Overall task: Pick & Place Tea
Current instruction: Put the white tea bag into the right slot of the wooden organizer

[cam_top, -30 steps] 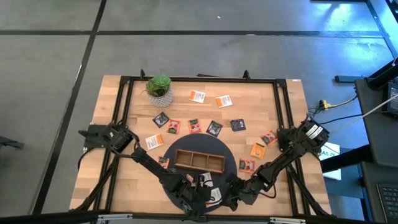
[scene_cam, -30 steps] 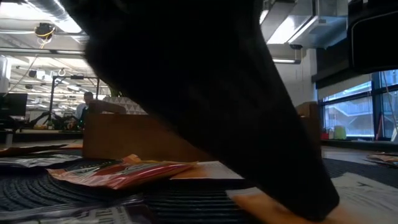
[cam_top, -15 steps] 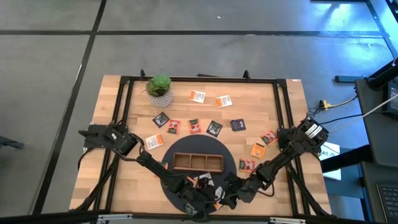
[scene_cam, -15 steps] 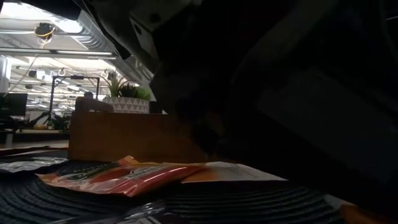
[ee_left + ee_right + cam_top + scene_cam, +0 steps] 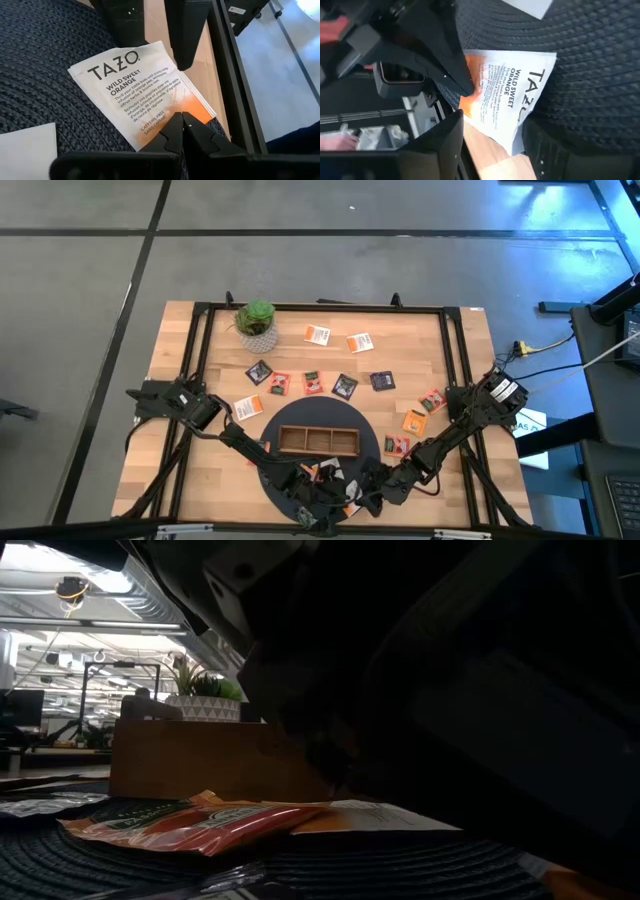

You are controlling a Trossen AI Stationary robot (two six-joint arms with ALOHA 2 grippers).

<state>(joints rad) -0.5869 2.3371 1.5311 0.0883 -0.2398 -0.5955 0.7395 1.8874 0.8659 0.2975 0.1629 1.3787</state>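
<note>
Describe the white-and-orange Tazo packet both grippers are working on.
The Tazo packet is a flat square paper sachet, white fading to orange at one end, printed "Wild Sweet Orange". It lies on the dark woven mat, at the table's near edge. The left gripper, shut, pinches its orange end; the right gripper straddles the opposite edge.

The white-orange paper tea packet [image 5: 142, 92] is looking smooth and matt, lying on the dark rough woven round mat [image 5: 45, 75].
</note>
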